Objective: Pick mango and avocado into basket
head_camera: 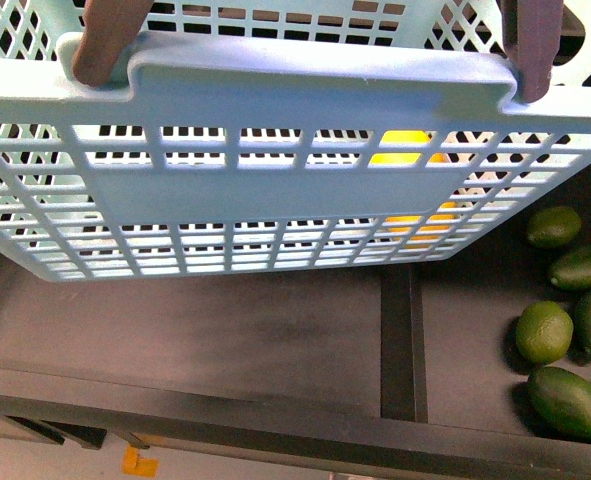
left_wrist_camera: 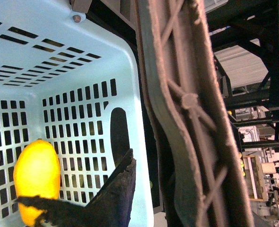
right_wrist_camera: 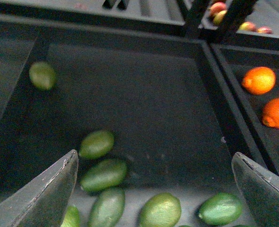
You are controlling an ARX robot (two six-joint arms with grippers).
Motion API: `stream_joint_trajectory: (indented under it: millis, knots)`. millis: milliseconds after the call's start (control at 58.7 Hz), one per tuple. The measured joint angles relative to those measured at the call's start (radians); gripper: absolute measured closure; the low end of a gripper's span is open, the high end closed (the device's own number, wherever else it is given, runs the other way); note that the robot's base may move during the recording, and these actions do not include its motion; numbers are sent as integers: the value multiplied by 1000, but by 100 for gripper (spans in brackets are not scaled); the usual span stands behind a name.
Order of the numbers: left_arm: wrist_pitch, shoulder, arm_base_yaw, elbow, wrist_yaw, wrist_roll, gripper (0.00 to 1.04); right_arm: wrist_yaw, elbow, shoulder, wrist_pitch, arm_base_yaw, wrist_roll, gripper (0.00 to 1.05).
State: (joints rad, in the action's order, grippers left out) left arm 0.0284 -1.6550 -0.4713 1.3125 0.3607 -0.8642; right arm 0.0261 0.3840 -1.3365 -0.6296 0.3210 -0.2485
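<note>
The pale aqua basket (head_camera: pixel 275 100) hangs tilted above the dark shelf and fills the top of the front view. The yellow mango (head_camera: pixel 405 150) shows through its slots, and the left wrist view has the mango (left_wrist_camera: pixel 35 179) lying inside the basket (left_wrist_camera: pixel 59 56). My left gripper (left_wrist_camera: pixel 139 198) is shut on the basket's brown handle (left_wrist_camera: pixel 191 118). Several green fruits lie at the shelf's right; the small dark one (head_camera: pixel 553 227) looks like the avocado. My right gripper (right_wrist_camera: pixel 154 156) stands open above green fruits (right_wrist_camera: pixel 160 211), touching none. Neither gripper shows in the front view.
A raised divider (head_camera: pixel 400 340) splits the dark shelf, with a front rail (head_camera: pixel 275 425) below it. Oranges (right_wrist_camera: pixel 258 79) lie in the compartment next to the green fruits, behind a black wall (right_wrist_camera: pixel 229 109). One green fruit (right_wrist_camera: pixel 42 75) lies apart from the others.
</note>
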Motion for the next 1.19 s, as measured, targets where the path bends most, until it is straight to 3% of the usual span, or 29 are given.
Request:
stream_joint_trajectory:
  millis: [85,204,290,426,698,1192]
  knots:
    - [0,0,0,0,-1,-3,78,158,42,-153,4,79,-165,9]
    - [0,0,0,0,-13,0,78,237,121,-386,50,132,-413,9]
    - [0,0,1,0,-20,5,78,290,205,-561,153,131,-576,9]
    - [0,0,1,0,-18,6,78,330,288,-684,256,83,-689,9]
    - [0,0,1,0,-8,2,78,339,408,-852,332,-6,-758,9]
    - [0,0,1,0,-16,5,78,314,546,-1042,355,-58,-762,9]
